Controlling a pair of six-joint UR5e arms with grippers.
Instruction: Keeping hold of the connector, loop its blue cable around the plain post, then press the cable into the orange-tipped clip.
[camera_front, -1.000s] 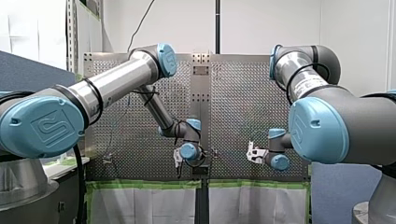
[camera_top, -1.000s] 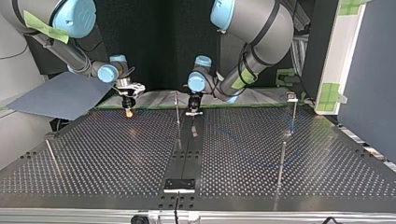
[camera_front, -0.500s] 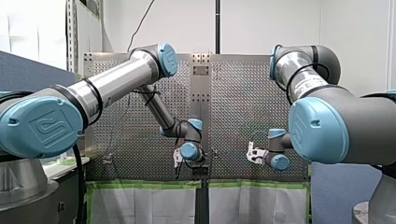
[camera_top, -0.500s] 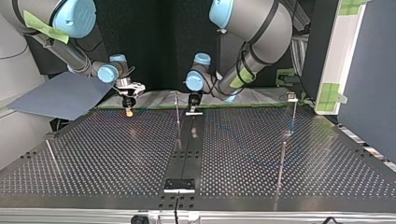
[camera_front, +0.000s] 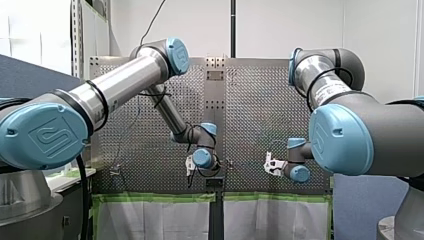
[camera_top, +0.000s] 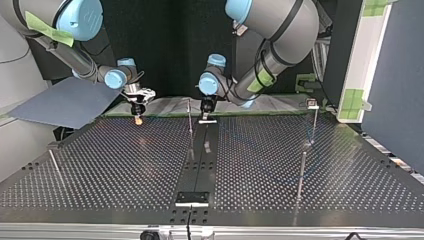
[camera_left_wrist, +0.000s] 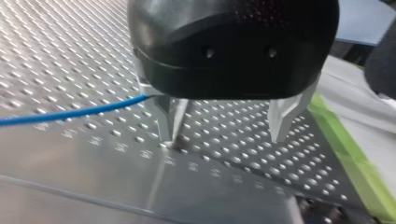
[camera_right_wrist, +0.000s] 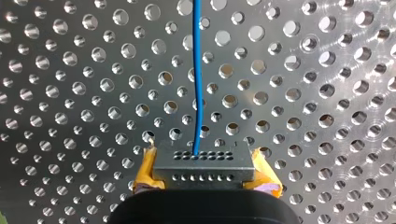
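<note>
Clamping the connector (camera_right_wrist: 201, 161) between its yellow pads, my right claw (camera_right_wrist: 204, 173) sits in front of the upright panel. The blue cable (camera_right_wrist: 198, 70) runs straight off toward 12 o'clock in the right wrist view. In the top view the plain post (camera_top: 190, 122) stands at 3 o'clock of that claw. It is nearer my left claw (camera_left_wrist: 222, 135), which gapes wide with the post just inside one finger. Since a second ago my left arm's elbow has risen; my right arm has not moved.
</note>
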